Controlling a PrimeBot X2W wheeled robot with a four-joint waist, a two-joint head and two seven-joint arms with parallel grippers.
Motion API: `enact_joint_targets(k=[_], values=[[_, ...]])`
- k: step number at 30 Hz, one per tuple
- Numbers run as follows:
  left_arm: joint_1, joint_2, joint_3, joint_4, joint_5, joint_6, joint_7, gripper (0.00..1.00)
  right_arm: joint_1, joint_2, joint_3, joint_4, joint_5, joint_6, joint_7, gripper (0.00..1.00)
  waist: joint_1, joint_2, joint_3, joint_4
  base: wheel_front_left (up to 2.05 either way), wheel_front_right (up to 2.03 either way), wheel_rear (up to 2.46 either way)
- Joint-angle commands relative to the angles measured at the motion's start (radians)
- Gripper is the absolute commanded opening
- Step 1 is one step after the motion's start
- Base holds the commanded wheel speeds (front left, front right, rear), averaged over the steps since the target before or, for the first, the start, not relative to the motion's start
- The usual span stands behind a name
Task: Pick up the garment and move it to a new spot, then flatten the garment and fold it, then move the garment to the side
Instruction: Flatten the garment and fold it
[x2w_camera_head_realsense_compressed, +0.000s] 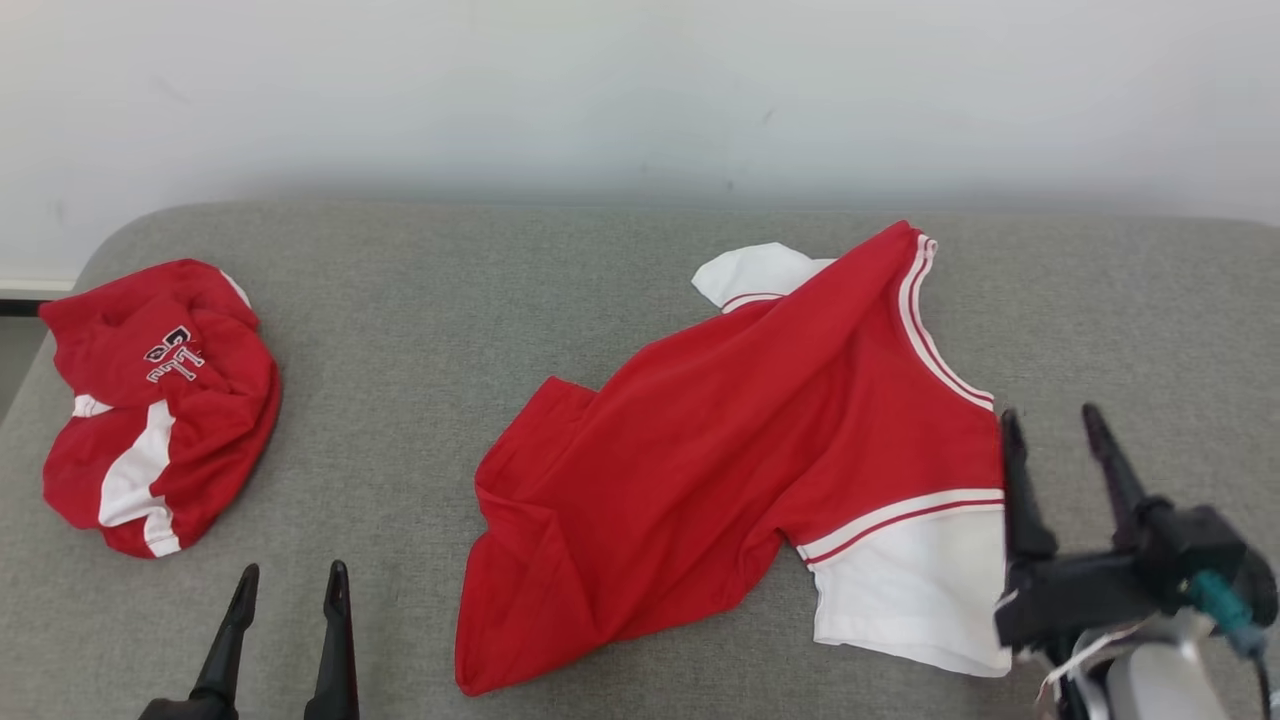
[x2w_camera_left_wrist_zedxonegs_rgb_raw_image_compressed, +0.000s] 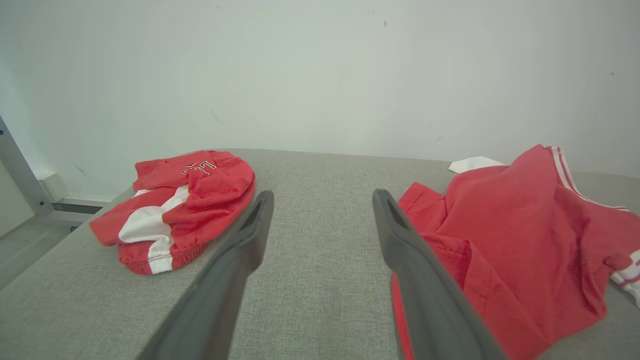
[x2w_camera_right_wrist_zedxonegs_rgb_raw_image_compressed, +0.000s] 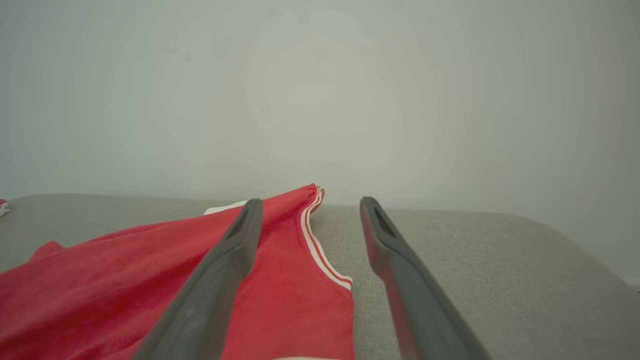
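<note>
Left pincer (x2w_camera_head_realsense_compressed: 293, 572) released, fingers apart, nothing held, over bare grey desk (x2w_camera_head_realsense_compressed: 400, 300). Ahead and to its left, well apart, lies a bunched red-and-white garment (x2w_camera_head_realsense_compressed: 160, 400). Ahead and to its right, between the two pincers, is the task's thing, a red shirt (x2w_camera_head_realsense_compressed: 740, 450). It is partly spread, with its rumpled hem corner (x2w_camera_head_realsense_compressed: 530, 560) nearest the left pincer and its white sleeve (x2w_camera_head_realsense_compressed: 910, 590) just beside the right pincer (x2w_camera_head_realsense_compressed: 1050, 412). Right pincer released and empty, one finger over the shirt's edge, the other over bare desk; no contact with cloth. Risks, as judged: closing there may pinch both layers, so a pull drags the whole shirt instead of smoothing it. The hem corner may tuck under. A left reach straying leftward takes the wrong garment.
</note>
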Motion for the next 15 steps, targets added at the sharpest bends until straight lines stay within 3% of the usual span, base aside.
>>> enact_joint_targets(k=[1, 7, 15], values=[[0.015, 0.004, 0.003, -0.003, 0.004, 0.001, -0.003, 1.0, 0.044, 0.028, -0.001, -0.036, -0.007, -0.002, -0.001, 1.0, 0.0001, 0.0, -0.003, -0.01, 0.0, 0.0, 0.0], [0.022, 0.006, 0.008, 0.002, 0.016, 0.001, -0.003, 1.0, 0.161, 0.098, 0.009, -0.147, -0.007, -0.002, -0.001, 1.0, 0.0001, 0.0, -0.006, -0.03, 0.0, 0.0, 0.0], [0.035, 0.008, 0.017, 0.015, 0.04, 0.001, -0.003, 1.0, 0.278, 0.14, 0.043, -0.216, 0.007, -0.002, -0.001, 1.0, 0.0001, 0.0, -0.031, -0.043, 0.0, 0.0, 0.0]])
